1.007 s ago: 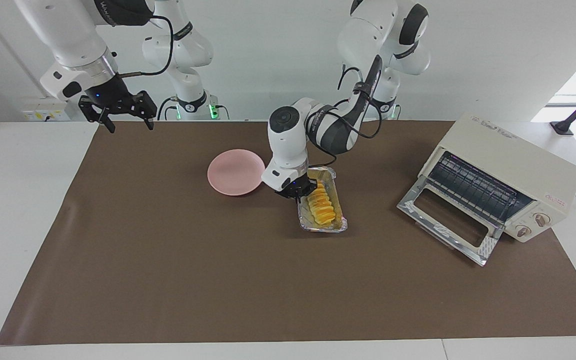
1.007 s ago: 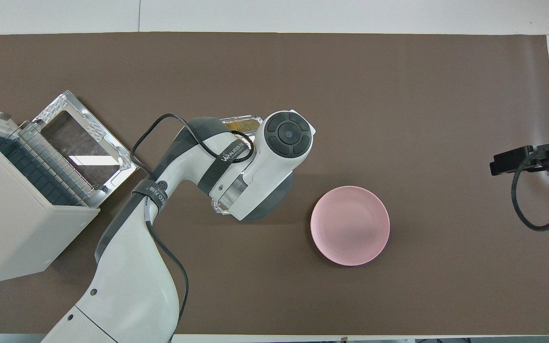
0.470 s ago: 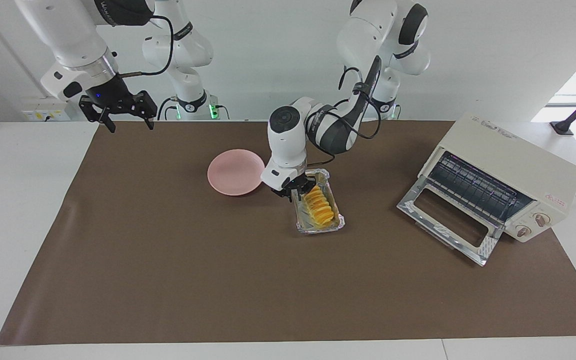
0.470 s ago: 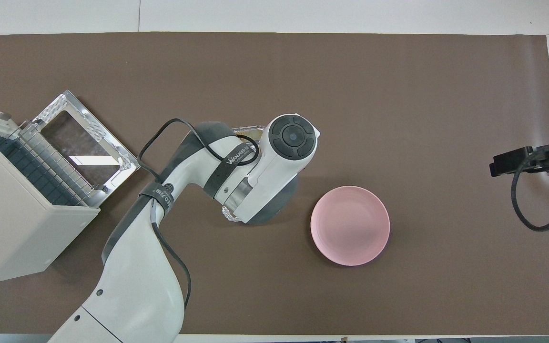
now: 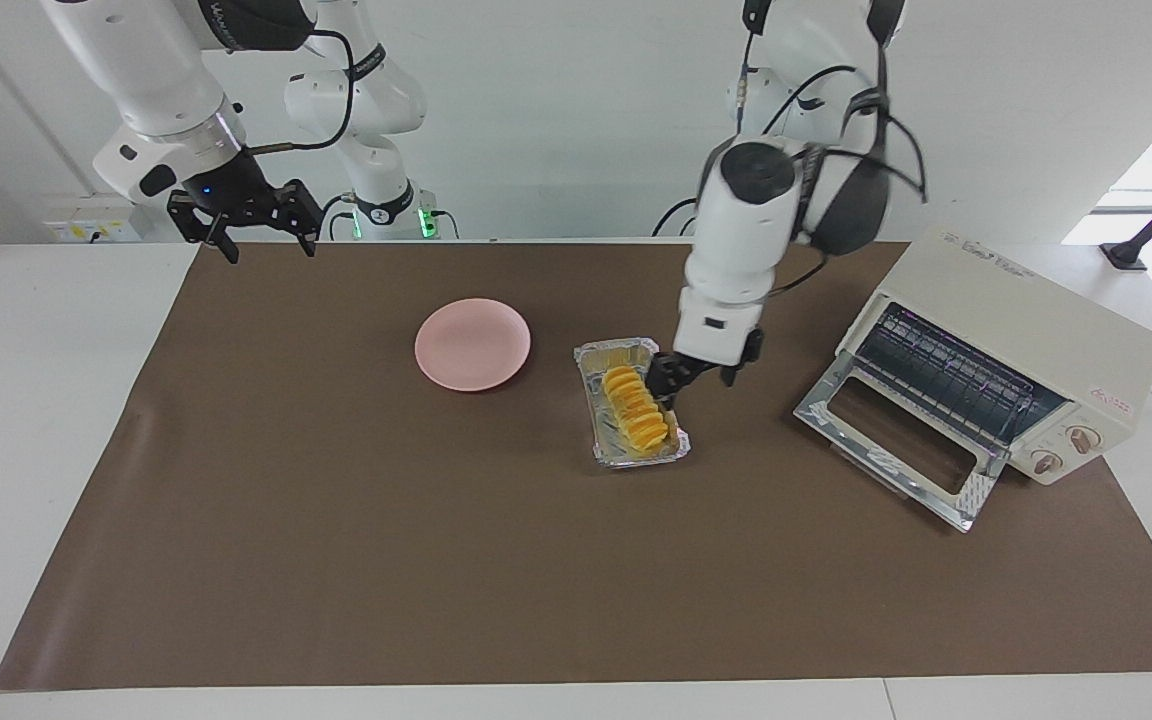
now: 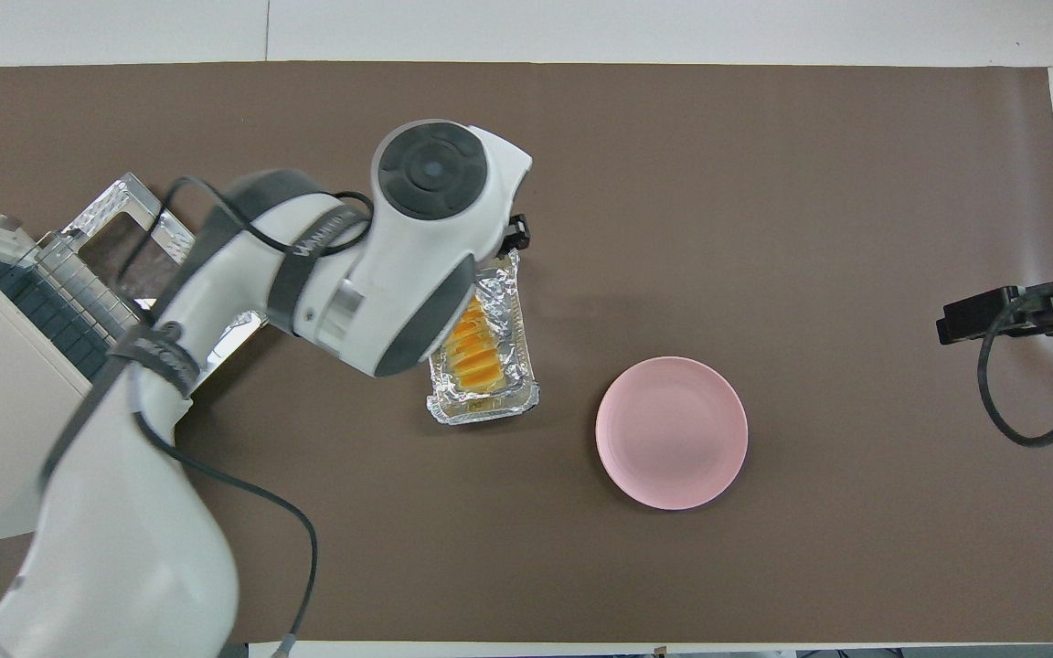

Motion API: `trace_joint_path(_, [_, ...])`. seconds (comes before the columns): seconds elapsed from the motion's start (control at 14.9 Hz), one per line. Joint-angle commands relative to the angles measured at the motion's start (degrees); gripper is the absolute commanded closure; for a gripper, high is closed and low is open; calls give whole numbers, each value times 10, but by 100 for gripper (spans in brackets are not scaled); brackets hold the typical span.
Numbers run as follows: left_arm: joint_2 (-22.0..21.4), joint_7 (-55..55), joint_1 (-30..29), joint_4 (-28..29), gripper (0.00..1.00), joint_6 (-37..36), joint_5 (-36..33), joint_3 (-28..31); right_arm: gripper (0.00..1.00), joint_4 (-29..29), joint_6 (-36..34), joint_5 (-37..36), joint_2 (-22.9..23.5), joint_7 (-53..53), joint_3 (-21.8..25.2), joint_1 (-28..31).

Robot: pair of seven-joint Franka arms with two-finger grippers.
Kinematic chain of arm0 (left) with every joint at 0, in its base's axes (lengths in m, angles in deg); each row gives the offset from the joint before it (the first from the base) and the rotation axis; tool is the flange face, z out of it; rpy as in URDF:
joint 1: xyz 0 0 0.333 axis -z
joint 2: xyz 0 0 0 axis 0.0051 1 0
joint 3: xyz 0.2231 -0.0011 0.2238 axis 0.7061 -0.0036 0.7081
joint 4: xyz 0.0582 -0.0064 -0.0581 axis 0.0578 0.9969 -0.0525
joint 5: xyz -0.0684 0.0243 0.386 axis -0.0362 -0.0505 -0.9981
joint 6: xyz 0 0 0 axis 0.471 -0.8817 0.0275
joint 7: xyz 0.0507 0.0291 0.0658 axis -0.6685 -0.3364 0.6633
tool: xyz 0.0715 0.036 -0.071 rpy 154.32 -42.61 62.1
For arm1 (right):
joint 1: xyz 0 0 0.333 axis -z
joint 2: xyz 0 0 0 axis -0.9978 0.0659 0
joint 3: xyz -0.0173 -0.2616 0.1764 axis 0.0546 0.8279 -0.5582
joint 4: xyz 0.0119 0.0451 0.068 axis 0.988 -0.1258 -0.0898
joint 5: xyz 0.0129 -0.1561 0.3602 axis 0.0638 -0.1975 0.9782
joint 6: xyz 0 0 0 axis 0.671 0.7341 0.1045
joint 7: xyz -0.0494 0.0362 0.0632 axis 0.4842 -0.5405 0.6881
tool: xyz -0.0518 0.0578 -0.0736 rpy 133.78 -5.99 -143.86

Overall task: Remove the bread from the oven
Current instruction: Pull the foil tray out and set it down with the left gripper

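The bread [image 5: 635,408] is a ridged golden loaf lying in a crinkled foil tray [image 5: 617,351] on the brown mat, between the pink plate [image 5: 473,343] and the oven [image 5: 1016,300]. The oven's door [image 5: 891,440] is dropped open and its rack is bare. My left gripper [image 5: 688,385] hangs open over the tray's rim on the oven's side and holds nothing. My right gripper [image 5: 248,222] waits open in the air over the middle of the mat's edge at the right arm's end. In the overhead view the left arm covers part of the bread [image 6: 473,349] and the tray [image 6: 488,408].
The pink plate [image 6: 671,432] lies beside the tray toward the right arm's end. The oven [image 6: 24,439] stands at the left arm's end with its door [image 6: 133,206] toward the mat's middle. The brown mat [image 5: 436,560] covers the table.
The left gripper has let go of the foil tray's rim, risen and swung across the tray toward the oven. The tray with the bread stays on the mat. The right arm barely moved.
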Motion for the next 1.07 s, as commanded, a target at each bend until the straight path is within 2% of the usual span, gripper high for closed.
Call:
trace_joint_path(0.0, [-55,-68,-71,27,0,-55,16,-7,0,-25,31,-6,-12,-8,-4,-33])
trace_joint_path(0.13, [-82,-148,-126,27,0,-92,16,-7,0,-43,73,-6,-2,-33,-4,-64])
trace_joint_path(0.27, [-106,-231,-170,27,0,-145,16,-7,0,-44,103,-6,32,-72,-4,-102])
trace_joint_path(0.4, [-124,-314,-189,27,0,-193,15,-6,0,-40,139,-6,67,-103,-4,-133])
trace_joint_path(0.6, [-154,-338,-218,37,0,-223,15,-7,0,-28,188,-4,115,-172,-4,-187])
trace_joint_path(0.67, [-173,-337,-220,61,0,-231,15,-7,0,-17,202,-4,140,-207,-4,-212])
trace_joint_path(0.81, [-205,-344,-218,109,0,-217,15,-8,0,-9,240,-7,177,-257,-4,-248])
trace_joint_path(0.87, [-203,-344,-222,108,0,-201,15,-8,0,-7,253,-8,190,-273,-4,-260])
trace_joint_path(1.01, [-203,-399,-233,107,0,-203,15,-7,0,88,257,-33,312,-355,-1,-319])
